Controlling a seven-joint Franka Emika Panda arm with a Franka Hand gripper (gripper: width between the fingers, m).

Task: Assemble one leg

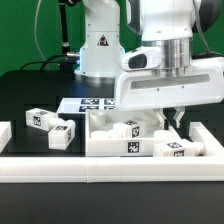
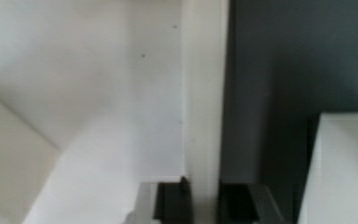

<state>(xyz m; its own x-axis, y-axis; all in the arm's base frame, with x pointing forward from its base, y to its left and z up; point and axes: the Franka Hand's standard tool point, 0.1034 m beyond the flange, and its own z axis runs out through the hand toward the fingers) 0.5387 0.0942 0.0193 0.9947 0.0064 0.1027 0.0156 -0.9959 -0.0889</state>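
Observation:
My gripper point(image 1: 176, 117) reaches down from the wide white hand onto the right part of the large white tray-shaped part point(image 1: 112, 146). In the wrist view the two dark fingers point(image 2: 172, 203) stand close on either side of a thin white wall point(image 2: 202, 90) of that part, so the gripper point(image 2: 208, 190) looks shut on it. Two legs, small white tagged blocks, lie on the black table at the exterior view's left point(image 1: 40, 118) point(image 1: 62, 136). Another tagged white block point(image 1: 172, 150) lies by the tray-shaped part's right end. No leg shows clearly in the wrist view.
The marker board point(image 1: 85, 103) lies behind the tray-shaped part. A long white rail point(image 1: 100, 168) runs along the front, with a short white piece point(image 1: 5, 133) at the far left. The robot base point(image 1: 98, 45) stands at the back. A white edge point(image 2: 348, 165) shows beside the dark table.

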